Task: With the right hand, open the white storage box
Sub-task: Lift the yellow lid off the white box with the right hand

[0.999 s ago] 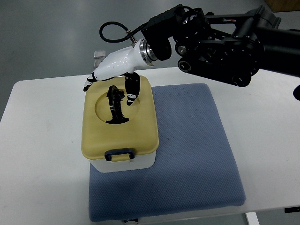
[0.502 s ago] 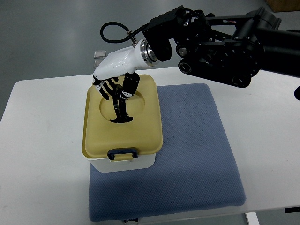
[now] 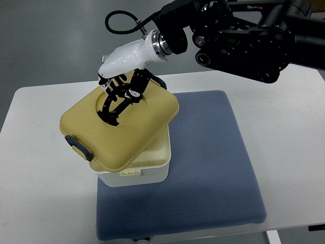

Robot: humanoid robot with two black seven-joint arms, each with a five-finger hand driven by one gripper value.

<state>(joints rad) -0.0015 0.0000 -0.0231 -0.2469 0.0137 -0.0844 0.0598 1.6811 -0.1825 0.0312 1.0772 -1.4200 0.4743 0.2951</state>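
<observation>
Tilting up at left, yellow lid is lying askew over white storage box, blue latch swinging out past box's left edge; black handle sitting directly under right hand; fingers curling around handle, holding lid; lid's far right corner is resting lowest, toward blue mat; left arm not showing.

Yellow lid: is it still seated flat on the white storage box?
No. The yellow lid is lifted and skewed off the white storage box, held by its black handle in the right hand.
</observation>
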